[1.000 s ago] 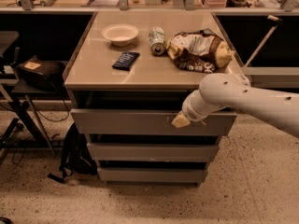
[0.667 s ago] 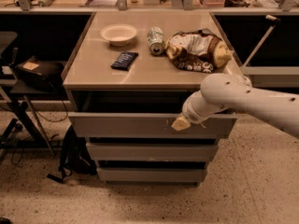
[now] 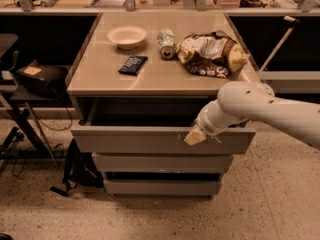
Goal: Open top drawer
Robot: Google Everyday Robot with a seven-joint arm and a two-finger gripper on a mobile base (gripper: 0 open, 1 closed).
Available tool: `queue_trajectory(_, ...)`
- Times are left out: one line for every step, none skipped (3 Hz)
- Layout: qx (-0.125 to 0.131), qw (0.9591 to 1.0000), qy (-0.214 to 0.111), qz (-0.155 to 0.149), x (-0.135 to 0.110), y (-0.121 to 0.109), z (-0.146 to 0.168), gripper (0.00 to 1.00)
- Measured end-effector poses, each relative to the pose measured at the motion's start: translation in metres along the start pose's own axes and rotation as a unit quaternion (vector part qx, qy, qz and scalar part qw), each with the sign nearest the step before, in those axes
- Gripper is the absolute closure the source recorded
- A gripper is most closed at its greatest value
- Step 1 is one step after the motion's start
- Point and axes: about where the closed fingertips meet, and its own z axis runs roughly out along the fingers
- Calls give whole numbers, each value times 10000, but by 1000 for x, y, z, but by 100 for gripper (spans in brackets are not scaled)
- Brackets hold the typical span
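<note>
white arm [image 3: 260, 109] — tan tool [image 3: 194, 136] at end

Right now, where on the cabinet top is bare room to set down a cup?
Bare: the front strip of the cabinet top, between the blue packet and the front edge, and the left side by the bowl. Crowded: middle right, with the can and the chip bag. The gripper is at the front of the top drawer, right of centre.

A white arm [image 3: 280, 116] is extended in from the right edge, bent at a rounded elbow [image 3: 240, 100] and angled down towards the left. The tan pincer [image 3: 195, 135] is carried at its tip and is seen at the upper edge of the top drawer [image 3: 130, 140] front, right of centre.
</note>
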Motion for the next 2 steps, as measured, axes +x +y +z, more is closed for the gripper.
queue_trajectory(1, 10000, -9, 30, 10, 15, -10, 100)
queue_trajectory(2, 10000, -9, 30, 10, 15, -10, 100)
